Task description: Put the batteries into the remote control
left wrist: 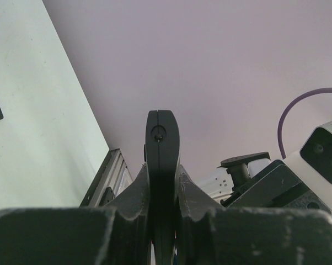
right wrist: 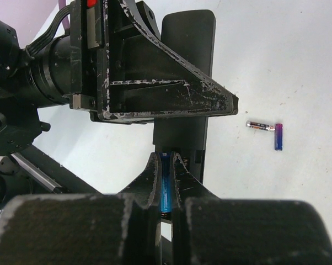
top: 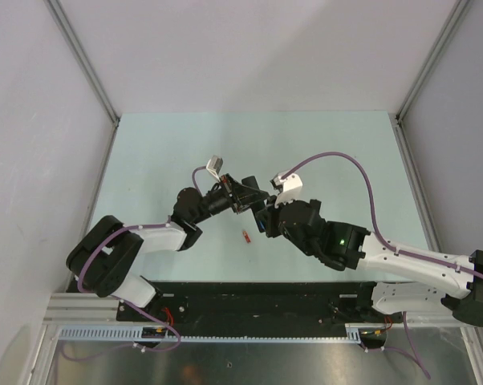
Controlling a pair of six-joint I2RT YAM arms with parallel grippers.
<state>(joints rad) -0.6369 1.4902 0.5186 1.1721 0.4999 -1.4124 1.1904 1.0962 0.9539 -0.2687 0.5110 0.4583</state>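
- the remote control point(right wrist: 187, 38) looks lifted off the table point(top: 145, 152), near its middle. the left gripper point(left wrist: 162, 175) has its jaws closed tight on it.
- the blue battery point(right wrist: 165, 190) is pinched lengthwise in the right gripper point(right wrist: 165, 164), jaws closed on it. it sits right at the remote's lower section, where the slot seems to be. you can't tell from here if it's seated or only touching.
- risk: the right fingers point(right wrist: 153, 165) hide most of the slot, so you're lining up nearly blind. a small tilt and the battery likely rides on the slot edge instead of dropping in.
- risk: push too hard and the remote may pivot or slip, since one pinch is all that holds it.
- risk: polarity can't be read in any view, so it could go in the wrong way round.
- risk: open the right jaws before the battery is under the contacts and it probably pops out and falls.
- the reddish battery point(right wrist: 260, 126) and the blue-purple battery point(right wrist: 278, 136) lie loose on the table, touching or nearly so. anything dropped could send them rolling.
- the two grippers are very close, so watch for finger-on-finger contact.
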